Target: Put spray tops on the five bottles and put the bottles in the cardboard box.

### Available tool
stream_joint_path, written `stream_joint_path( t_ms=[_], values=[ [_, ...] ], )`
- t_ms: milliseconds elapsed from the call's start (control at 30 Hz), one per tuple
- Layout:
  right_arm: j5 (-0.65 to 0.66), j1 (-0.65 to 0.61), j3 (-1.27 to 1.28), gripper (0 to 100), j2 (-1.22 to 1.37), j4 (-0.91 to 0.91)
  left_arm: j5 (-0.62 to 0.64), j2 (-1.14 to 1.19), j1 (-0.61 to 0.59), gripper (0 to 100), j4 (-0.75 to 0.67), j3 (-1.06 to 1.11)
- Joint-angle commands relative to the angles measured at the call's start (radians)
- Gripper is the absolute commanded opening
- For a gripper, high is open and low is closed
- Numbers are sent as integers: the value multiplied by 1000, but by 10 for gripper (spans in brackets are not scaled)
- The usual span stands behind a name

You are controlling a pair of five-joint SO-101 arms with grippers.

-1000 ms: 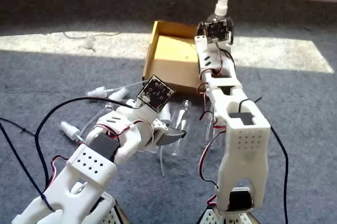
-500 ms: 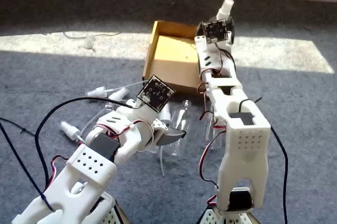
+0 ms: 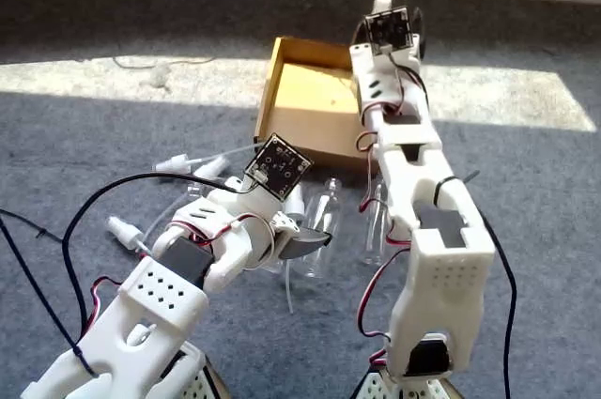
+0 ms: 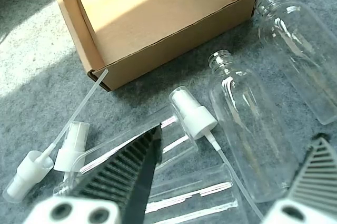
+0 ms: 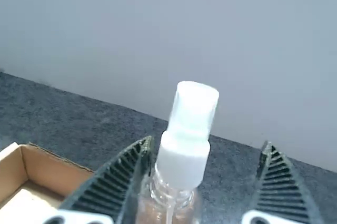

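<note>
My right gripper point(image 5: 207, 145) is shut on a clear bottle point(image 5: 171, 195) with a white spray top point(image 5: 188, 129), held in the air before the wall. From above, that gripper point(image 3: 385, 7) is just past the far right corner of the cardboard box point(image 3: 268, 99). My left gripper point(image 4: 239, 134) hangs open over clear bottles lying on the carpet, one open-necked bottle point(image 4: 247, 113) between its fingers. A second bottle point(image 4: 303, 39) lies beside it. A loose spray top point(image 4: 192, 113) with its tube rests by the left finger point(image 4: 137, 176). The box point(image 4: 158, 55) holds nothing.
Two more spray tops point(image 4: 73, 145) lie together on the grey carpet near the box's corner; from above, spray tops point(image 3: 178, 164) and tubes are scattered left of the left gripper point(image 3: 305, 239). Two bottles point(image 3: 377, 221) lie between the arms. Cables trail beside both arms.
The right arm has risen slightly with the capped bottle, which now sits mostly behind its wrist. The left arm has stayed still.
</note>
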Motion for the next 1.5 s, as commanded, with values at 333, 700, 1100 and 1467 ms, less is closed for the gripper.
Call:
stream_joint_path(
  t_ms=[333, 700, 1100, 1467],
  values=[
    [6, -64, -16, 267, -372, 349, -11, -1, 4, 382, -18, -5],
    [-130, -183, -10, 267, -727, 984, -6, -4, -162, 370, 66, -130],
    [-75, -248, -5, 268, -852, 1785, -261, 145, -1021, 306, 463, -581],
    [-141, -68, 248, 268, -851, 1816, -404, 532, -1216, 316, 457, -723]
  ],
)
